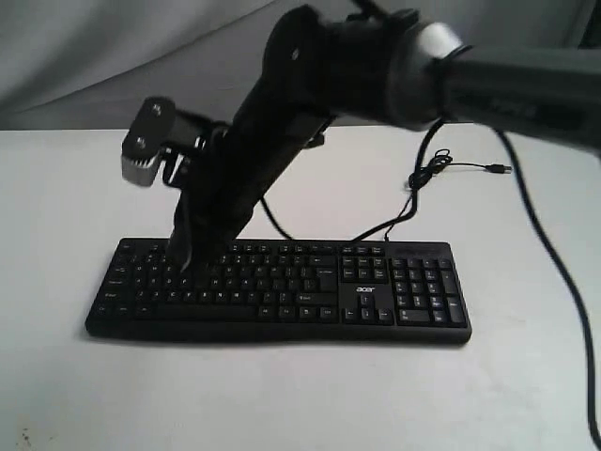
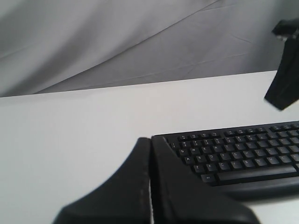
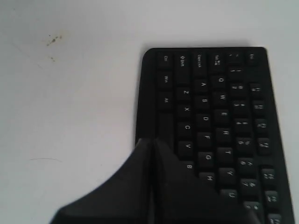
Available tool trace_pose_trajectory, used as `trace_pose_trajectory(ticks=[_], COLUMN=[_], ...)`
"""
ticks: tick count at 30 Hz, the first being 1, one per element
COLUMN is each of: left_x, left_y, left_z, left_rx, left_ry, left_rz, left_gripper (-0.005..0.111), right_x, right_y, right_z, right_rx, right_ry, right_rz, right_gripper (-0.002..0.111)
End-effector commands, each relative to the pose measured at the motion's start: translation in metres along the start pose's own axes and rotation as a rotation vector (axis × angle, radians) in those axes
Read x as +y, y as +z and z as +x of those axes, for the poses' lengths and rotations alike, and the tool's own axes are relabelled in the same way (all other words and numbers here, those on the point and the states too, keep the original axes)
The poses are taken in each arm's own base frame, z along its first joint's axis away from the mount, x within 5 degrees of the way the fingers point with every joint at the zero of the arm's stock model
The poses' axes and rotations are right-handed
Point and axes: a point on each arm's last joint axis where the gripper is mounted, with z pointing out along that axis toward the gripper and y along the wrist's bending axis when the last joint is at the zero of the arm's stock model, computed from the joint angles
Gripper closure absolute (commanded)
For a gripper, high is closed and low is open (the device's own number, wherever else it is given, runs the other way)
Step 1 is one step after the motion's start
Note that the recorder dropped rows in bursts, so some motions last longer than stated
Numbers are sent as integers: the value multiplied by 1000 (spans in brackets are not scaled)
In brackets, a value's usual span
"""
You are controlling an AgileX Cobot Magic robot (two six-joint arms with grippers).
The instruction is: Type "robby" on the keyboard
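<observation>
The keyboard [image 1: 282, 293] lies flat on the white table [image 1: 282, 404], across the lower centre of the exterior view, long axis level with the frame. Its numeric pad is at the right end and the white "acer" logo [image 1: 366, 289] sits left of that pad. A thin black USB cable [image 1: 423, 183] leaves the rear edge, runs toward the upper right and ends in a loose plug [image 1: 500, 169] lying on the table. The right arm [image 1: 282, 122] enters from the upper right of the exterior view and slopes down across the middle. The right gripper [image 1: 192, 268] is over the left letter-key block. In the right wrist view the two fingers [image 3: 126, 186] are pressed together with only a thin seam between them, and they hold nothing. The tip [image 3: 152, 142] shows at the space bar in that view, well above the keys. It touches no key. The left gripper [image 2: 150, 140] appears only in the left wrist view. Its fingers [image 2: 121, 186] are likewise closed against each other, empty, with the tip beside the end corner of the keyboard [image 2: 233, 154]. Grey fabric [image 1: 94, 56] hangs behind the table.
</observation>
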Motion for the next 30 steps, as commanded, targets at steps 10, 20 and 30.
trace_pose_trajectory(ticks=[10, 20, 30], left_x=[0, 0, 0], left_y=[0, 0, 0], left_z=[1, 1, 1], left_rx=[-5, -5, -5], left_ry=[3, 3, 3], left_rz=[4, 4, 4], left_gripper=[107, 107, 107], right_x=[-10, -22, -52], right_y=[65, 82, 98], right_z=[12, 22, 16], right_rx=[11, 20, 12], right_ry=[-49, -56, -30], right_rz=[83, 146, 75], right_gripper=[108, 108, 108])
